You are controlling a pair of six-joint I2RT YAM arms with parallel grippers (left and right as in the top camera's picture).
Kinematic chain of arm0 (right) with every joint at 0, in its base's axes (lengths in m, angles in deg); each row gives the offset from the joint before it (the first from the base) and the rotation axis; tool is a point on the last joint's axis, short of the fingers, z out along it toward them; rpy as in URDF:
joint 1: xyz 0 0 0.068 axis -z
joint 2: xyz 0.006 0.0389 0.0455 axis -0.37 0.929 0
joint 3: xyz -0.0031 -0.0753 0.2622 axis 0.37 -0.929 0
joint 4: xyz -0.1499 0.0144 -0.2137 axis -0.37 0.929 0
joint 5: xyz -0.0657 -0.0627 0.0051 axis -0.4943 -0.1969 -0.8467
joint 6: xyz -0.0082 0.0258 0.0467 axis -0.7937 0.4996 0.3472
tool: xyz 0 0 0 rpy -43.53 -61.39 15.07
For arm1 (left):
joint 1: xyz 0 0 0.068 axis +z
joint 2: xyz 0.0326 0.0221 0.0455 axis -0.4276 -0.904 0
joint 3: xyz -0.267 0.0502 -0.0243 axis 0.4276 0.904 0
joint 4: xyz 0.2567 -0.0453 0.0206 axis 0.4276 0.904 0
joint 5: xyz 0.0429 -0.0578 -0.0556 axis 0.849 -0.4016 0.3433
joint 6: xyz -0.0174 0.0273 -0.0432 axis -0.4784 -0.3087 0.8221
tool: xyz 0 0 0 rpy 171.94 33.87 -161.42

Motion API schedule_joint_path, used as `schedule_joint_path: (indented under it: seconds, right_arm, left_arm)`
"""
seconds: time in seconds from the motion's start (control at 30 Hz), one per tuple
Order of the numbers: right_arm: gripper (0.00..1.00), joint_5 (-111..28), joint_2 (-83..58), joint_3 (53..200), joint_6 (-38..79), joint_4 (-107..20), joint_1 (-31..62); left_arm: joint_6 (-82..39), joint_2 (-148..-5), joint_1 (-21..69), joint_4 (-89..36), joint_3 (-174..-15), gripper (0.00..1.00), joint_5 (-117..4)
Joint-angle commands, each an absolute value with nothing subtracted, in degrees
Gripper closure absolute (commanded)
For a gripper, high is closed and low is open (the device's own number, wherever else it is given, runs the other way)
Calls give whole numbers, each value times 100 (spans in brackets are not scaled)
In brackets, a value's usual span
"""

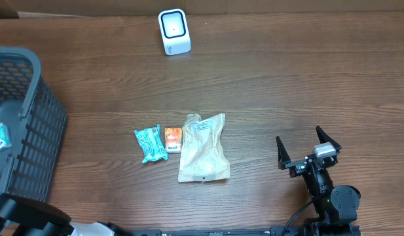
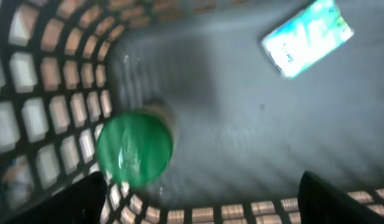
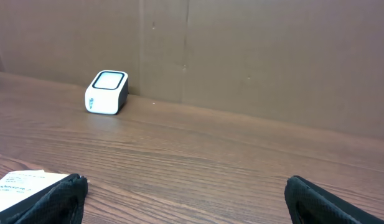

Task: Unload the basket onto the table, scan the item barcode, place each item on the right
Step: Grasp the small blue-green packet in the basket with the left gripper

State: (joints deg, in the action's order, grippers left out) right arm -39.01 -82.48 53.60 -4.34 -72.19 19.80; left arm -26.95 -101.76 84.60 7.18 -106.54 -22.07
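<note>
Grey plastic lattice basket [image 2: 48, 81] fills the left wrist view. Left jaws are above it, tips wide apart at the bottom corners of the frame, gripping nothing. Below and ahead of those jaws, nearer the tip on the view's left, a green round-topped item [image 2: 134, 148] lies on the basket floor, close to the lattice wall. View is blurred, so I can't tell what the item is beyond a green disc with a pale rim behind it. Further ahead of the left jaws, over toward the other tip's side, a teal-and-white flat packet [image 2: 307, 38] lies on the basket floor, well apart from the green item. Print on it is too blurred to read.

Right jaws: fully apart, empty, well above the dark wood-grain surface [image 3: 229, 168]. White box-shaped barcode scanner with a rounded window [image 3: 107, 92] stands far ahead of the right jaws, off to the side of the tip on the view's left, near the brown cardboard wall [image 3: 272, 56]. Just beside that same tip, a white printed label on the tan paper pouch [image 3: 17, 180] shows.

Overhead: pouch lies flat, off to one side of the right jaws and well apart from them. Just beside its far edge is a small orange packet [image 1: 173, 140], then a crumpled teal wrapper [image 1: 150, 144] just beyond that. Scanner is well apart from all three. Left jaws are not in the overhead frame.
</note>
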Motion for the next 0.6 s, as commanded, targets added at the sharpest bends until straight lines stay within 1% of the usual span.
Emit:
schedule_joint_path:
  seconds: [0.0, 0.03, 0.07, 0.1, 0.13, 0.2, 0.33, 0.57]
  right_arm:
    - [0, -3907, -8316, 5299, -395, -7238, 1987]
    - [0, -3909, -8316, 5299, -395, -7238, 1987]
    - [0, -3907, -8316, 5299, -395, -7238, 1987]
    - [0, -3907, -8316, 5299, -395, -7238, 1987]
    - [0, -3907, -8316, 5299, -395, -7238, 1987]
    - [0, -3907, -8316, 5299, -395, -7238, 1987]
    - [0, -3909, -8316, 5299, -395, -7238, 1987]
    - [0, -3907, -8316, 5299, -395, -7238, 1987]
  left_arm:
    - [-3539, -10197, 8436, 243, -10335, 20, -2590]
    - [-3709, -10226, 8419, 66, -10256, 23, -2719]
    - [-3807, -10263, 8393, -78, -10206, 31, -2824]
    - [-3908, -10313, 8353, -224, -10167, 36, -2889]
    - [-3991, -10357, 8305, -349, -10140, 38, -2896]
    - [-4190, -10490, 8163, -609, -10110, 39, -2859]
    - [-4437, -10838, 7833, -1127, -10110, 39, -2776]
    - [-4277, -11581, 7433, -1741, -10110, 36, -1945]
